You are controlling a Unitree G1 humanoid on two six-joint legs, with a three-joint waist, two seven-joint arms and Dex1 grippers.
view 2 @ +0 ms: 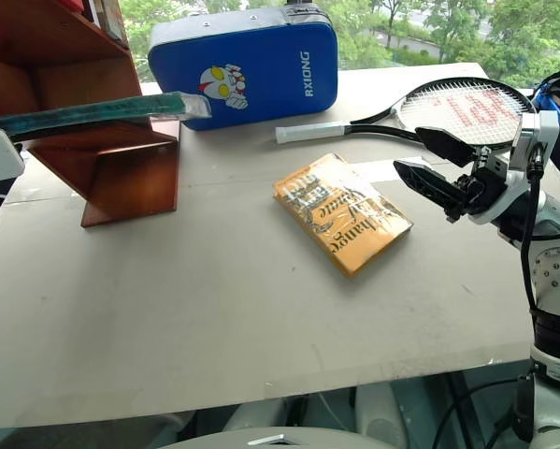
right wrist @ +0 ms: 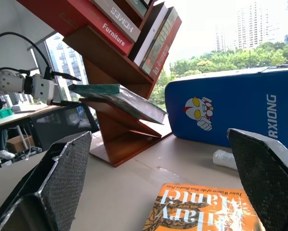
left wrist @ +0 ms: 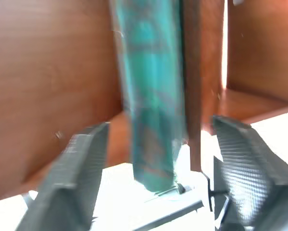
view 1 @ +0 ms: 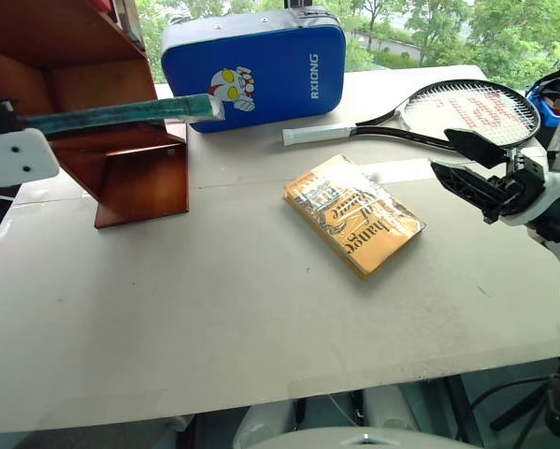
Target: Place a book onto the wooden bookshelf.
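Nearest the head camera, bare tabletop (view 1: pixel 214 327) is seen, and beyond it a yellow book (view 1: pixel 352 213) lies flat near the middle. At the right, the right gripper (view 1: pixel 462 161) is held above the table's right side, its two black fingers spread apart with nothing between them. Behind it a racket (view 1: pixel 448 117) lies on the table, its handle toward a blue case (view 1: pixel 256 67) standing at the back. At the left rear stands the bookshelf (view 1: pixel 121 140). The book (view 1: pixel 121 114) lies across its lower board, the near end jutting out toward the case.

From the right eye the same layout is seen: the book (view 2: pixel 93 112) rests on the bookshelf (view 2: pixel 111 168), well apart from the right gripper (view 2: pixel 427 159).

In the left wrist view, the left gripper (left wrist: pixel 153 144) is seen with its fingers (left wrist: pixel 81 173) wide apart. The book (left wrist: pixel 151 96) stands between them but touches neither, and the reddish shelf boards (left wrist: pixel 52 86) rise behind it.

In the right wrist view, the open right fingers (right wrist: pixel 57 183) frame the scene. The book (right wrist: pixel 119 98) is seen lying tilted on the slanted board of the bookshelf (right wrist: pixel 119 134), with the left gripper (right wrist: pixel 67 89) at its far end, jaws parted either side of the edge. Other books (right wrist: pixel 148 33) are stacked on the upper shelf. The case (right wrist: pixel 230 113) and the yellow book (right wrist: pixel 201 209) are seen closer.
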